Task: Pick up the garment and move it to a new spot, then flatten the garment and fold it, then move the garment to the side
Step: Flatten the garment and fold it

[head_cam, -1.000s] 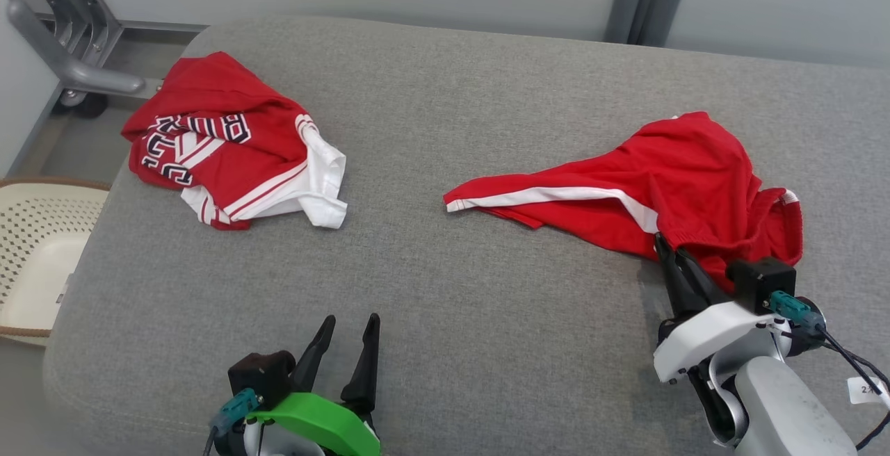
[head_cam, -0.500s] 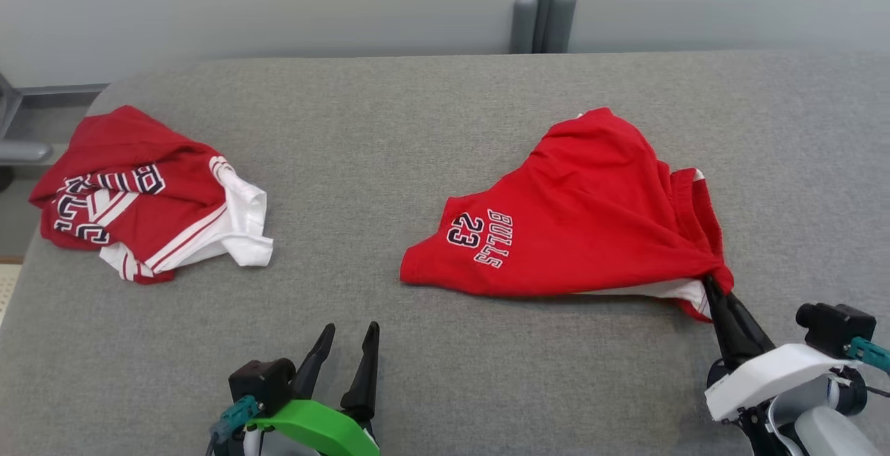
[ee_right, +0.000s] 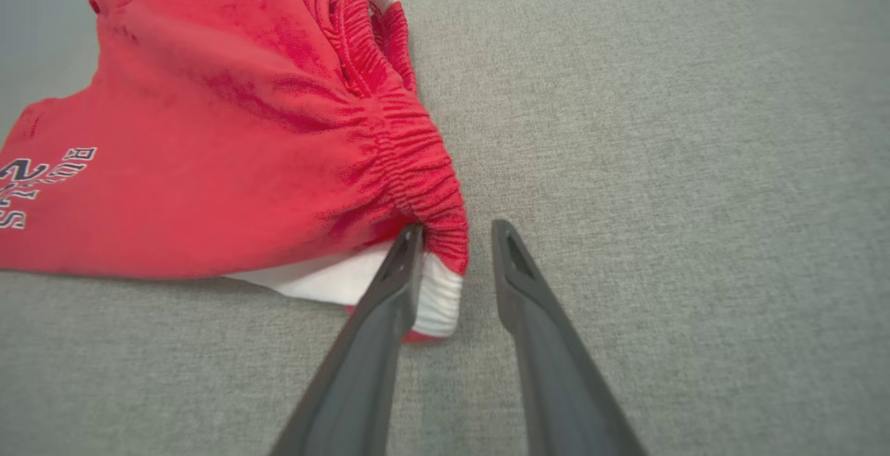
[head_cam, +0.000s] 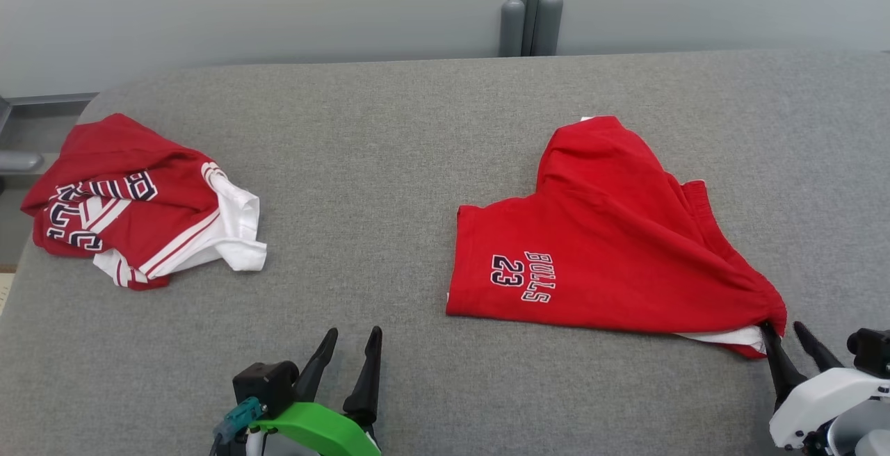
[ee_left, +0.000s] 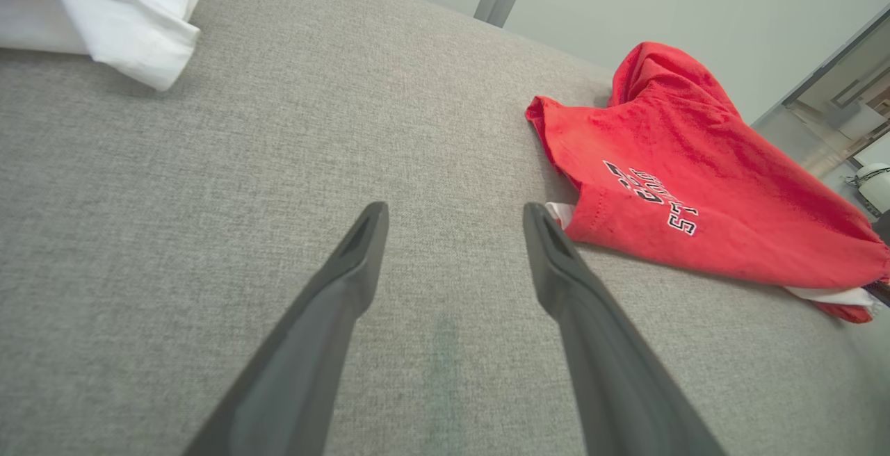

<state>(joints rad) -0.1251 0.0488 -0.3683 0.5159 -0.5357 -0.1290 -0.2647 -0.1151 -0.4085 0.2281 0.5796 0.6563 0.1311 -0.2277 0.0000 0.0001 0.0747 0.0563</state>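
Shorts [head_cam: 612,233], red, "BULLS 23" print facing up: lying spread on the right half of the grey desk [head_cam: 389,129], waistband corner toward the near right, well apart from the crumpled jersey [head_cam: 139,199] at the left. They lie a little further right and flatter than half a second ago. Right gripper [head_cam: 782,327]: pinched shut on the waistband corner half a second ago, its jaws are now parted a little and hold nothing, with one finger touching the white lining at that corner. Left gripper [head_cam: 354,332]: jaws wide apart, empty, over the desk at near centre, unchanged.
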